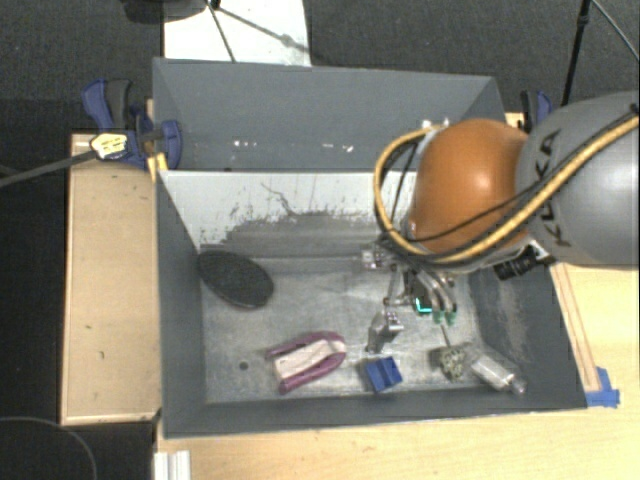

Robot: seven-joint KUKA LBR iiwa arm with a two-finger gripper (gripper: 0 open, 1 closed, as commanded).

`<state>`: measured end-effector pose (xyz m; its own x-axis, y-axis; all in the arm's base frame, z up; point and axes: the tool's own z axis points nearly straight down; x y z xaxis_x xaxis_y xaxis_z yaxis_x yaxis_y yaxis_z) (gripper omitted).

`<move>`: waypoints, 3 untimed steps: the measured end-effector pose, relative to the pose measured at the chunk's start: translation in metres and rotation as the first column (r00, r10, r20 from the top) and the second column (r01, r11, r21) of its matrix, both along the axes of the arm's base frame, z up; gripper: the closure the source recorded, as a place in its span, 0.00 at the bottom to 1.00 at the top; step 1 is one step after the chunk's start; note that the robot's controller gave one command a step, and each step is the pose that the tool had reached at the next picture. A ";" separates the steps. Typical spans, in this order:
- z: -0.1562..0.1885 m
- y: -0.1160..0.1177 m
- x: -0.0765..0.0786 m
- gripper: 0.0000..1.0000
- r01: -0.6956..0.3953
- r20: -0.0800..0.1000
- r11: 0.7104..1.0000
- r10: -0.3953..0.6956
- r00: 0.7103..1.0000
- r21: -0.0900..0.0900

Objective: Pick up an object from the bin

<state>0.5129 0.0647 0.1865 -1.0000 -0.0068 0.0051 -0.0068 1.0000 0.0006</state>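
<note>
The grey metal bin (182,308) has tall, smooth walls that slope down to a flat floor with pale scratches on it. The little blue block (380,373) near the front wall is the marker here.

Far left of the blue block, and further back, lies a black oval pad (236,279). It is flat and dull and sits close to the left wall. There is lots of bare floor between it and the block.

Just left of the blue block lies a pink and white thing (306,359). It is long, curved and soft-looking, and a small gap keeps the two apart.

The blue block is small with square corners. It has little room in front and open floor behind.

Just behind the blue block hangs the pincer (395,320). It is shiny metal with a small green light. I cannot tell if it is wide or narrow, and nothing shows in it. A round, smooth orange cover (470,183) sits above it, with yellow and black cables (385,183) looped around.

Right of the blue block lies a small brownish lump (452,360). Just beside that is a short silvery tube (495,373), tucked near the front right corner.
</note>
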 end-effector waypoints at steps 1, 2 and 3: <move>-0.112 0.053 -0.016 0.00 -0.209 0.001 0.978 0.209 0.978 0.001; -0.109 0.051 -0.014 1.00 -0.202 0.005 0.979 0.202 0.979 0.000; 0.026 0.047 0.000 1.00 -0.583 0.011 0.813 0.583 0.813 -0.003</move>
